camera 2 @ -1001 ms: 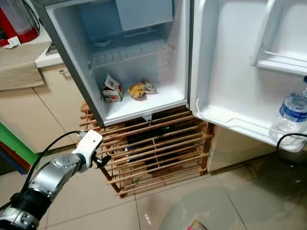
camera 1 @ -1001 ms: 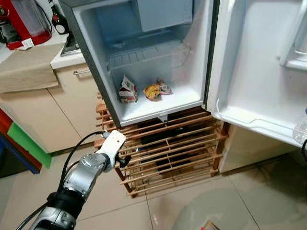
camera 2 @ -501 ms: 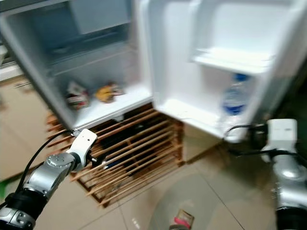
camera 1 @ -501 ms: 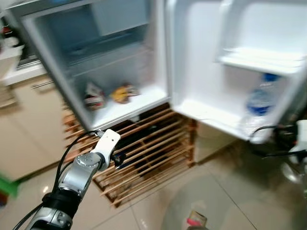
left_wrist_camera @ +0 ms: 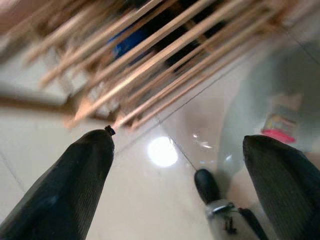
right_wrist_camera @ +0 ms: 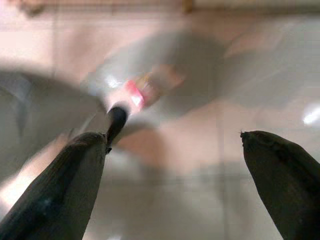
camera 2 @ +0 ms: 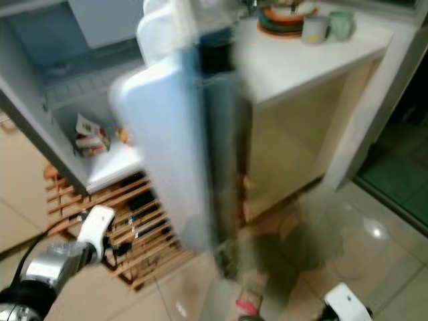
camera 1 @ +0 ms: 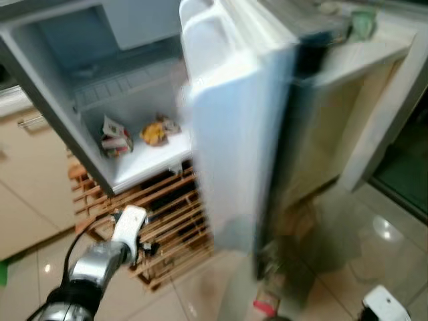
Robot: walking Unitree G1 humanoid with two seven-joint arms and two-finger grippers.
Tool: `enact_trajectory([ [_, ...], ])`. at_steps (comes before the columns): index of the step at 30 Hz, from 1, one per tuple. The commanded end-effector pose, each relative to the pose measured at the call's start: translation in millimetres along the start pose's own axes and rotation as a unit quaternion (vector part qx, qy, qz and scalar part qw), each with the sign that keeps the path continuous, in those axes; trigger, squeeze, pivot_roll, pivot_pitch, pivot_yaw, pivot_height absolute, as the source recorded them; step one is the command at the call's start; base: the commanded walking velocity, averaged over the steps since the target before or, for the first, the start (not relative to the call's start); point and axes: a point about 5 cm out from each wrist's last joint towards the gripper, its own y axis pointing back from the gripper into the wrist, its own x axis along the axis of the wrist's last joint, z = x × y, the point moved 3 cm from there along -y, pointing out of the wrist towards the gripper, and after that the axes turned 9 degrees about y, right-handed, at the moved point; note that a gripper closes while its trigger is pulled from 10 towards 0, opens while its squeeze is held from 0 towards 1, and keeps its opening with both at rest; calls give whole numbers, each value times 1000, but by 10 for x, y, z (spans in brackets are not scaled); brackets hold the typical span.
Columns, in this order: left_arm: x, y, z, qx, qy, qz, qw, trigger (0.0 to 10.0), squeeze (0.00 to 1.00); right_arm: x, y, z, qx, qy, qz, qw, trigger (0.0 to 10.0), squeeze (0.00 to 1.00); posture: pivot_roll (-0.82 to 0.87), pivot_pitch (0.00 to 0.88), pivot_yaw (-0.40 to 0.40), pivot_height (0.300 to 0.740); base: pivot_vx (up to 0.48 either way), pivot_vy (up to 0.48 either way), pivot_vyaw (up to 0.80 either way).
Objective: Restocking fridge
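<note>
The small fridge [camera 1: 87, 80] stands open, holding a red-and-white carton [camera 1: 115, 136] and a yellow packet [camera 1: 155, 131] on its floor. Its white door [camera 1: 234, 134] shows blurred and nearly edge-on in front of me. My left gripper [left_wrist_camera: 175, 135] is open and empty, low over the tiles beside the wooden rack [camera 1: 160, 214]. My right gripper [right_wrist_camera: 172, 135] is also open and empty, above the floor. The right arm's white wrist [camera 1: 384, 304] is at the bottom right. A small pink-and-tan pack [camera 1: 264, 307] lies on the floor.
A white counter [camera 2: 301, 63] with dishes and mugs [camera 2: 340, 23] stands right of the fridge. Beige cabinets [camera 1: 27, 194] are on the left. Glossy tiles [camera 1: 374, 227] stretch to the right, towards a dark doorway.
The whole view has swung right and blurred. The door, seen from inside with a bottle half a second ago, now shows edge-on. My right wrist sits lower in the picture.
</note>
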Motion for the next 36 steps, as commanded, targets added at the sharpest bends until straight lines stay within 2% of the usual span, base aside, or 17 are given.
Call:
enact_trajectory([
  [1, -106, 13, -200, 37, 45, -16, 998, 10000, 0, 134, -33, 80, -28, -12, 20, 999, 10000, 0, -153, 0, 108, 740, 0, 0, 0],
  [4, -243, 4, -294, 53, 75, -32, 995, 10000, 0, 363, -113, 190, -65, -17, 60, 996, 10000, 0, -146, 0, 102, 740, 0, 0, 0],
  [6, -291, -13, -278, 47, 79, -37, 995, 10000, 0, 516, -149, 231, -79, -27, 94, 992, 10000, 0, -141, 0, 95, 740, 0, 0, 0],
  [10, -279, -81, -131, 19, 39, -21, 999, 10000, 0, 948, -162, 326, -129, -64, 172, 975, 10000, 0, -135, 0, 86, 740, 0, 0, 0],
  [13, -290, -125, -49, 19, 22, -10, 1000, 10000, 0, 1180, -175, 286, -134, -67, 209, 966, 10000, 0, -133, 0, 82, 740, 0, 0, 0],
  [16, -380, -156, -24, 33, 24, -11, 999, 10000, 0, 1367, -196, 165, -124, -55, 239, 961, 10000, 0, -125, 0, 77, 740, 0, 0, 0],
  [19, -452, -161, -37, 36, 57, -9, 998, 10000, 0, 1467, -212, 123, -130, -58, 256, 956, 10000, 0, -116, 0, 71, 740, 0, 0, 0],
  [21, -381, -156, -41, 20, 67, 21, 997, 10000, 0, 1557, -189, 163, -152, -75, 276, 946, 10000, 0, -113, 0, 66, 740, 0, 0, 0],
  [24, -21, -135, 134, -49, 16, 102, 993, 10000, 0, 1688, -76, 344, -235, -143, 312, 909, 10000, 0, -107, 0, 61, 740, 0, 0, 0],
  [25, 203, -99, 256, -80, -13, 145, 986, 10000, 0, 1753, -50, 348, -248, -155, 323, 900, 10000, 0, -104, 0, 60, 740, 0, 0, 0],
  [26, 629, 46, 524, -132, -71, 232, 961, 10000, 0, 1941, 0, 276, -251, -141, 353, 890, 10000, 0, -101, 0, 61, 740, 0, 0, 0],
  [27, 804, 148, 668, -156, -93, 270, 946, 10000, 0, 2041, 34, 228, -249, -121, 370, 887, 10000, 0, -101, 0, 63, 740, 0, 0, 0],
  [29, 1003, 308, 859, -185, -107, 316, 924, 10000, 0, 2142, 70, 180, -249, -97, 385, 883, 10000, 0, -103, 0, 63, 740, 0, 0, 0],
  [32, 1319, 710, 1309, -248, -139, 394, 874, 10000, 0, 2241, 113, 148, -255, -82, 401, 876, 10000, 0, -107, 0, 65, 740, 0, 0, -433],
  [33, 1319, 710, 1309, -248, -139, 394, 874, 10000, 0, 2241, 113, 148, -255, -82, 401, 876, 10000, 0, -107, 0, 65, 740, 0, 0, -769],
  [34, 1475, 1002, 1566, -281, -166, 435, 839, 10000, 0, 2233, 121, 186, -263, -90, 401, 873, 10000, 0, -112, 0, 69, 740, 0, 0, -725],
  [36, 1558, 1165, 1687, -298, -173, 458, 819, 10000, 0, 2205, 118, 226, -274, -100, 397, 870, 10000, 0, -118, 0, 72, 740, 0, 0, -725],
])
